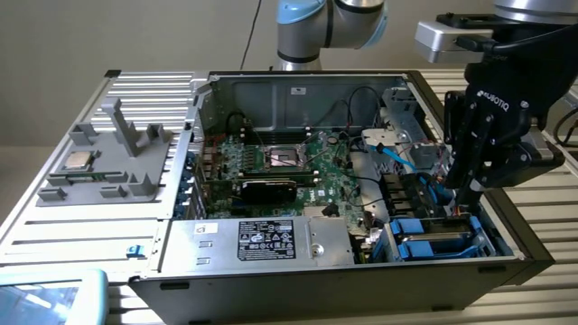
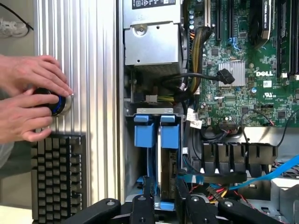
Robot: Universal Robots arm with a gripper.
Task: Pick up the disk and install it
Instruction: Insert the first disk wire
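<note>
The hand (image 1: pixel 462 193), black with long fingers (image 2: pixel 148 187), reaches down into the drive bay at the front corner of the open computer case (image 1: pixel 505 267), on the exterior view's right. Its fingers stand narrowly apart at the upper end of the disk (image 1: pixel 432 238); whether they press on the blue carrier cannot be told. The disk, a silver-grey drive framed in bright blue plastic, sits on edge in the bay, with two blue handle blocks (image 2: pixel 157 131) side by side at its far end in the wrist view. Just beside the bay lie black connectors with coloured wires (image 2: pixel 224 164) and a light blue flat cable (image 1: pixel 399 157). Further in, the green motherboard (image 1: pixel 307 162) covers the case floor, with an empty processor socket (image 1: pixel 283 157) at its middle. The silver power supply box (image 1: pixel 262 240), bearing a black-and-white label, lies against the near wall. On the ribbed metal surface (image 1: pixel 54 223) to the exterior view's left stands a grey fixture (image 1: pixel 113 159) holding a small square chip (image 1: pixel 76 160). In the wrist view, a person's two hands (image 2: pixel 29 100) rest on a round button (image 2: pixel 60 103) above a dark keyboard (image 2: pixel 57 179).
</note>
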